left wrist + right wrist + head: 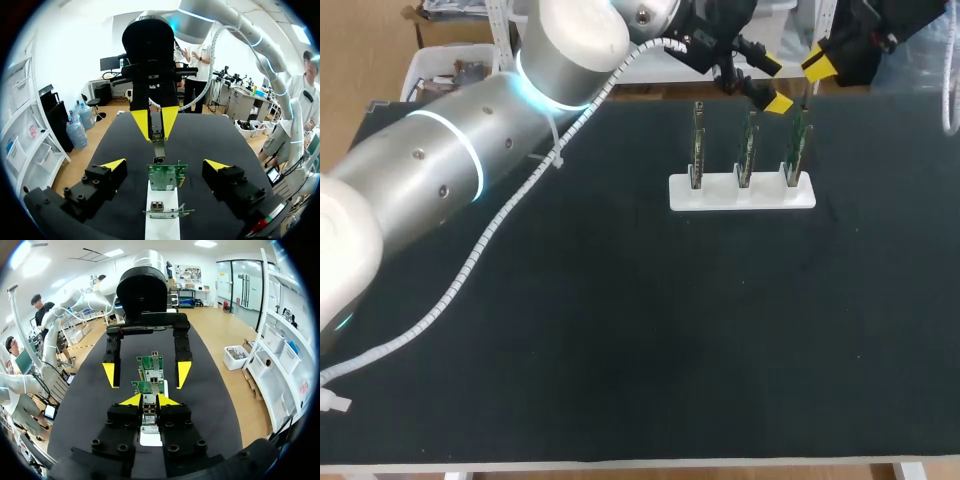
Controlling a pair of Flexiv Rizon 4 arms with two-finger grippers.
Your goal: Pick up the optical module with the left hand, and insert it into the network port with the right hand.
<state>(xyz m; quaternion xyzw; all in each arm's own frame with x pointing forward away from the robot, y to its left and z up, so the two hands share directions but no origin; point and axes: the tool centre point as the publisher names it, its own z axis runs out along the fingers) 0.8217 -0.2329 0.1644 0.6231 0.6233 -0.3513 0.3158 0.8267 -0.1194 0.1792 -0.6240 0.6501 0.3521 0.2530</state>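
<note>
Three green cards (745, 150) stand upright in a row in a white holder (720, 195), near the table's (620, 350) far edge, right of middle. At the holder's right end the right gripper (149, 400) is pinched on the optical module (158, 139). Module's lower end sits right at a card's top edge; can't tell if it touches. Facing it, the left gripper (164, 165) is spread wide, holding nothing, one finger either side of the card row. Two network ports are visible on a card bracket close under the left gripper.
</note>
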